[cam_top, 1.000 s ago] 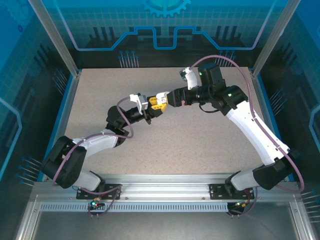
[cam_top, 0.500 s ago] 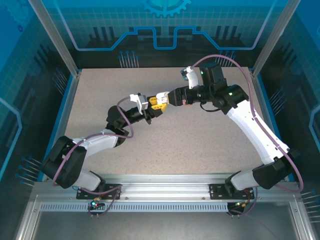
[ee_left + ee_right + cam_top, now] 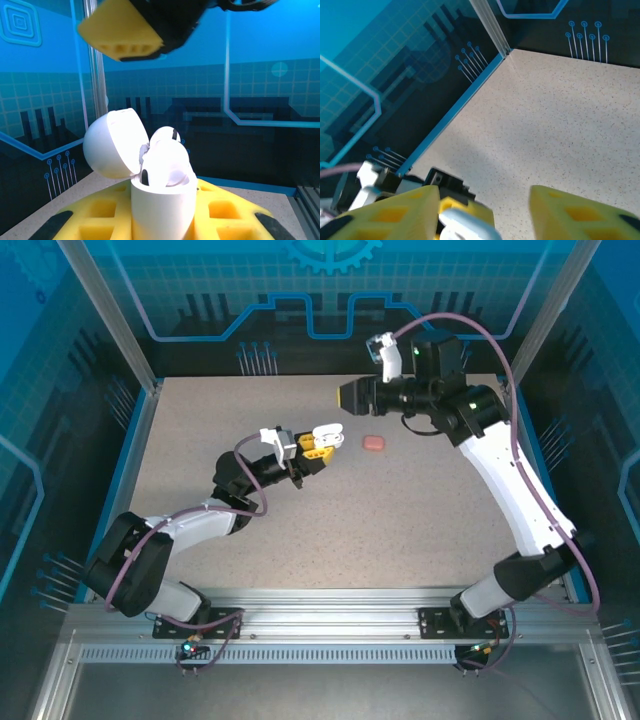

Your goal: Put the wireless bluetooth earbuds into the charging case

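Note:
My left gripper [image 3: 318,445] is shut on the white charging case [image 3: 326,434] and holds it upright above the middle of the table. In the left wrist view the case [image 3: 162,210] stands between the yellow fingers [image 3: 225,212] with its lid [image 3: 116,145] swung open to the left. White earbuds [image 3: 165,159] sit in the top of the case. My right gripper [image 3: 348,395] hangs open and empty, above and behind the case and apart from it. From the right wrist view I see its fingers [image 3: 575,215] spread, with the case [image 3: 467,226] below them.
A small salmon-pink pebble-like piece [image 3: 373,442] lies on the speckled table [image 3: 420,510], just right of the held case. Blue walls and metal posts [image 3: 110,320] ring the table. The right arm [image 3: 510,480] arches along the right side.
My right gripper has pulled back and up, away from the case, and its jaws have narrowed. The pink piece on the table has come into sight. The left arm has held still.

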